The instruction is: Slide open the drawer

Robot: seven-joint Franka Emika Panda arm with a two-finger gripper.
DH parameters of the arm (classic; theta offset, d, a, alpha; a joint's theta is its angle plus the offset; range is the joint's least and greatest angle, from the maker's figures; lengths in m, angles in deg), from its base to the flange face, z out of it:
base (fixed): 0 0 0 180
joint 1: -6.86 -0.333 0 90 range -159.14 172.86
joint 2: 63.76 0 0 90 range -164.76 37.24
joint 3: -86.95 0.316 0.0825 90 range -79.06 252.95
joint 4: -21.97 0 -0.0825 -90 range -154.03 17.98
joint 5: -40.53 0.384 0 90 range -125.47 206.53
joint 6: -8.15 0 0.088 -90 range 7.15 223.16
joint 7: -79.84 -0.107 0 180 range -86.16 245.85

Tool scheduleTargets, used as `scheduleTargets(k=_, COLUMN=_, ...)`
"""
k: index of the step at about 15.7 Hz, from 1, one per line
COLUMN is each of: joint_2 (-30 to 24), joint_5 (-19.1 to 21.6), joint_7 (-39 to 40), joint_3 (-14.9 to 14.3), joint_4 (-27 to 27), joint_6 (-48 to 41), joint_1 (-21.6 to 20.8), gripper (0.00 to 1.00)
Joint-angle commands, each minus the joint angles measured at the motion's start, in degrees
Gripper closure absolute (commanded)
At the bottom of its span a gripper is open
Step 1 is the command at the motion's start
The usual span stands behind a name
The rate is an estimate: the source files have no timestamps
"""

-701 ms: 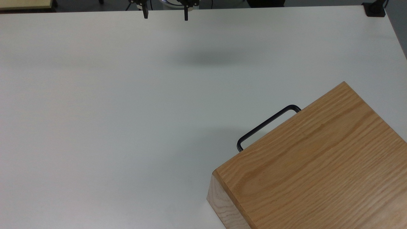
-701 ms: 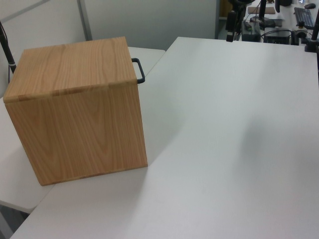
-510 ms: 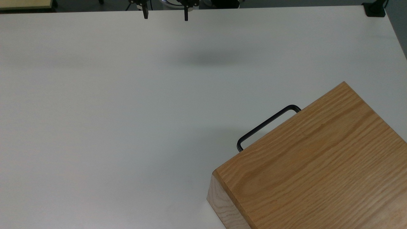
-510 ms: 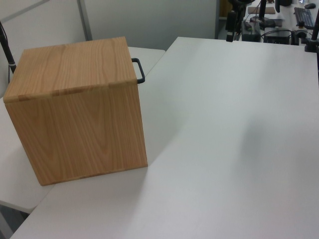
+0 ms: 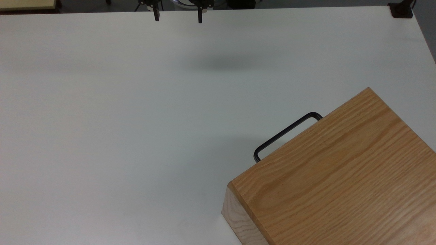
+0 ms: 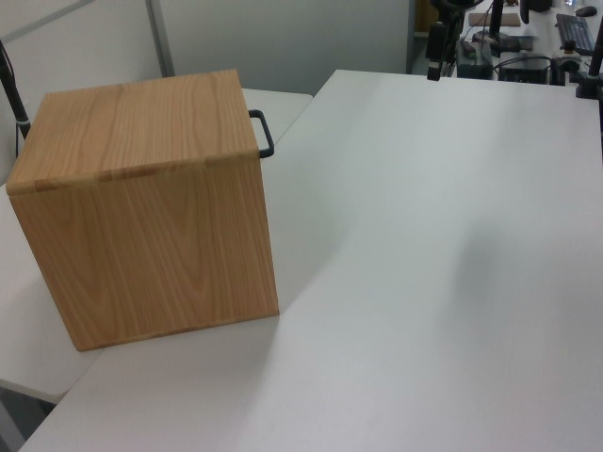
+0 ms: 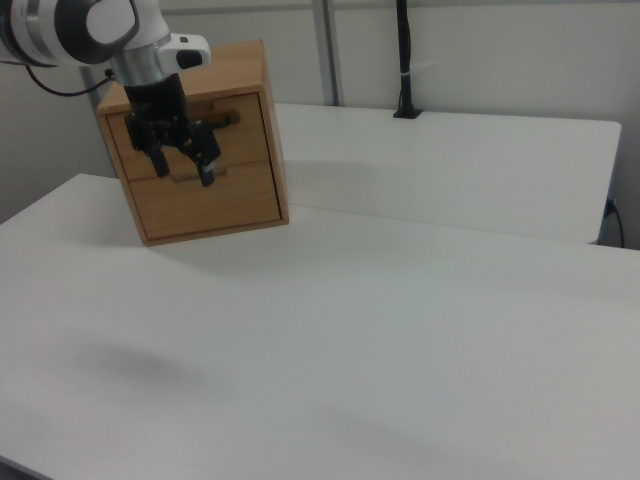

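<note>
The oak-grain box casing [image 5: 340, 177] stands at the top view's lower right. The drawer is pushed in flush; its thin black bar handle [image 5: 286, 134] juts toward the table's middle. In the right view the drawer's front panel [image 7: 235, 135] faces the camera with the handle [image 7: 226, 118] on it, above a second panel [image 7: 215, 200]. My gripper [image 5: 178, 16] hangs open at the top view's upper edge, far from the handle, its two black fingers wide apart and nothing between them. The right view puts the gripper [image 7: 184, 172] in front of the box. The handle [image 6: 265, 134] also pokes out in the left view.
The white table [image 5: 136, 119] spreads between gripper and box. A black clamp [image 5: 402, 10] sits at the top view's upper right corner, and a black pole [image 7: 404, 60] rises behind the table in the right view. Equipment [image 6: 528, 38] crowds the left view's far edge.
The gripper's fingers have stayed in place in the top view. The box and drawer have not moved.
</note>
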Motion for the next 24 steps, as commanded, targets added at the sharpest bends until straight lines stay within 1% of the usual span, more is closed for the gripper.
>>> scheduleTargets(k=1, joint_2=0.15, joint_5=1.09, joint_7=0.24, joint_3=-0.71, joint_4=0.10, joint_6=0.59, joint_1=-0.85, gripper=0.00)
scheduleTargets(k=8, joint_2=0.59, joint_5=1.18, joint_7=0.24, joint_3=-0.62, joint_4=0.01, joint_6=0.94, joint_1=-0.85, gripper=0.00)
scheduleTargets(k=10, joint_2=1.20, joint_5=2.49, joint_7=-1.76, joint_3=-0.27, joint_4=0.36, joint_6=1.12, joint_1=-0.94, gripper=0.00)
scheduleTargets(k=12, joint_2=1.38, joint_5=5.64, joint_7=-10.35, joint_3=-0.27, joint_4=0.28, joint_6=3.91, joint_1=-0.94, gripper=0.00)
scheduleTargets(k=14, joint_2=1.99, joint_5=7.24, joint_7=-20.10, joint_3=-0.27, joint_4=0.27, joint_6=7.87, joint_1=-0.85, gripper=0.00)
scheduleTargets(k=15, joint_2=3.21, joint_5=7.85, joint_7=-24.33, joint_3=-0.27, joint_4=0.45, joint_6=10.59, joint_1=-0.85, gripper=0.00)
scheduleTargets(k=18, joint_2=5.24, joint_5=11.98, joint_7=-34.89, joint_3=-0.27, joint_4=0.54, joint_6=19.28, joint_1=-0.76, gripper=0.00)
scheduleTargets(k=20, joint_2=6.73, joint_5=12.60, joint_7=-41.73, joint_3=-0.27, joint_4=0.71, joint_6=26.05, joint_1=-1.46, gripper=0.00)
scheduleTargets(k=21, joint_2=8.22, joint_5=12.60, joint_7=-45.16, joint_3=-0.27, joint_4=2.72, joint_6=29.39, joint_1=-2.51, gripper=0.00)
scheduleTargets(k=22, joint_2=10.85, joint_5=12.34, joint_7=-48.33, joint_3=-0.27, joint_4=5.00, joint_6=32.03, joint_1=-3.22, gripper=0.00)
scheduleTargets(k=23, joint_2=12.61, joint_5=12.08, joint_7=-49.23, joint_3=-0.27, joint_4=6.07, joint_6=32.75, joint_1=-4.09, gripper=0.03)
scheduleTargets(k=24, joint_2=14.02, joint_5=12.42, joint_7=-49.50, joint_3=-0.27, joint_4=7.64, joint_6=33.72, joint_1=-5.15, gripper=0.10)
